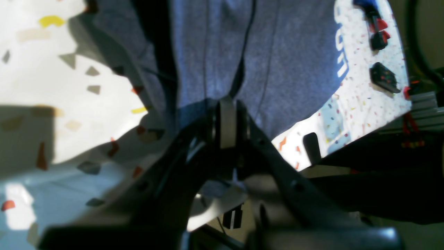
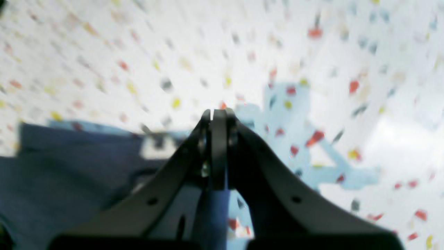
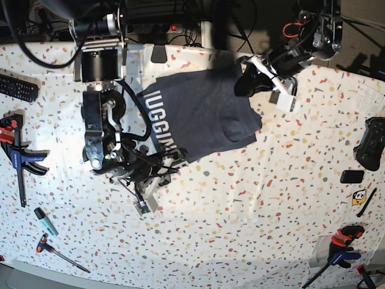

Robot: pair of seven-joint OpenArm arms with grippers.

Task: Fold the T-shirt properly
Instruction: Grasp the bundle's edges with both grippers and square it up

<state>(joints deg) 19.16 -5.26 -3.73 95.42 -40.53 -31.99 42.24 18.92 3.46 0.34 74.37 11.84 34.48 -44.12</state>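
The dark navy T-shirt [image 3: 207, 111] is held up folded over the speckled table [image 3: 252, 229], with white block letters [image 3: 163, 129] along its left side. My left gripper [image 3: 245, 81] is at the shirt's upper right corner. In the left wrist view it [image 1: 227, 106] is shut on a fold of the shirt [image 1: 284, 66], with the letters [image 1: 341, 52] at the cloth's edge. My right gripper [image 3: 174, 161] is at the shirt's lower left edge. In the blurred right wrist view it [image 2: 218, 116] is shut with blue cloth [image 2: 211, 211] between its fingers, and the shirt [image 2: 52, 173] spreads to the left.
A remote [image 3: 18, 88], clamps [image 3: 15, 150], a marker [image 3: 45, 221] and a screwdriver [image 3: 60, 253] lie at the left. A game controller [image 3: 370, 141], a small black block [image 3: 352, 176] and another clamp [image 3: 340, 250] lie at the right. Cables run along the back edge.
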